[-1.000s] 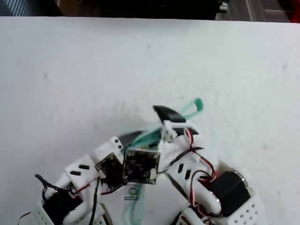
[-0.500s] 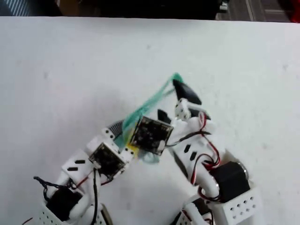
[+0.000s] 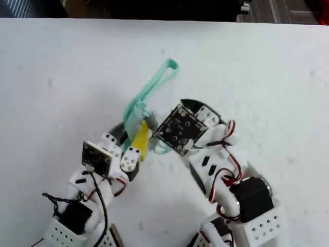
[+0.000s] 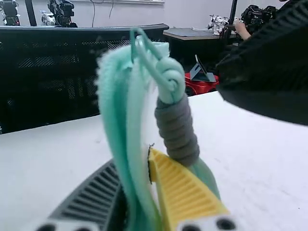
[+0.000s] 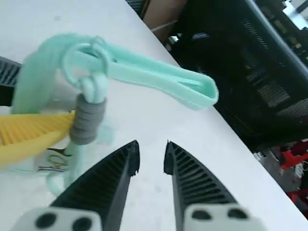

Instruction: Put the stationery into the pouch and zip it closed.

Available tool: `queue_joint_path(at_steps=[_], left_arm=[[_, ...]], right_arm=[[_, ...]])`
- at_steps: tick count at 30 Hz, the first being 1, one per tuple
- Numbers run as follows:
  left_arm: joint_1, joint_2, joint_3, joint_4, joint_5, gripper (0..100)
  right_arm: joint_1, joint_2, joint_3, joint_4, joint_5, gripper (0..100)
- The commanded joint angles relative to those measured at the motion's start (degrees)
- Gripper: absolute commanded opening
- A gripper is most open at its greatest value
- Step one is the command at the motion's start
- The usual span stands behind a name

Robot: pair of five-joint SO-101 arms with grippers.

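The mint-green pouch [image 3: 131, 116] is held up on edge, pinched by my left gripper [image 3: 131, 135] between its grey and yellow fingers [image 4: 185, 192]. In the left wrist view the pouch [image 4: 120, 120] stands between the jaws, with a grey zipper pull [image 4: 177, 132] on a green cord beside it. Its long strap loop [image 3: 163, 72] lies free toward the far side of the table. My right gripper [image 5: 150, 161] hovers close to the pull [image 5: 86, 120] and strap [image 5: 159, 77], with its black fingers slightly apart and nothing between them.
The white table [image 3: 247, 62] stretches wide on all sides of the arms. The right arm's camera board [image 3: 180, 128] sits close against the pouch. Dark furniture stands beyond the far edge [image 3: 154, 9].
The right gripper carried the strap toward the far left, then let it go and drew back. The left arm swung leftward, standing the pouch up on edge.
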State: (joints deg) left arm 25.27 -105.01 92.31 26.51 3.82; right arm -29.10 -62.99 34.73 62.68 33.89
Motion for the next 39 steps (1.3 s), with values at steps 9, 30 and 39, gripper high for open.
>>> queue_joint_path(at_steps=[9,30,39], left_arm=[[-0.5,0.3,0.2,-0.7,0.5,2],[-0.5,0.3,0.2,-0.6,0.5,2],[-0.5,0.3,0.2,-0.6,0.5,2]], right_arm=[[-12.2,0.0,-0.5,-0.9,-12.5,12.2],[-12.2,0.0,6.5,-10.3,-14.5,12.3],[-12.2,0.1,6.6,-10.7,-14.5,11.8]])
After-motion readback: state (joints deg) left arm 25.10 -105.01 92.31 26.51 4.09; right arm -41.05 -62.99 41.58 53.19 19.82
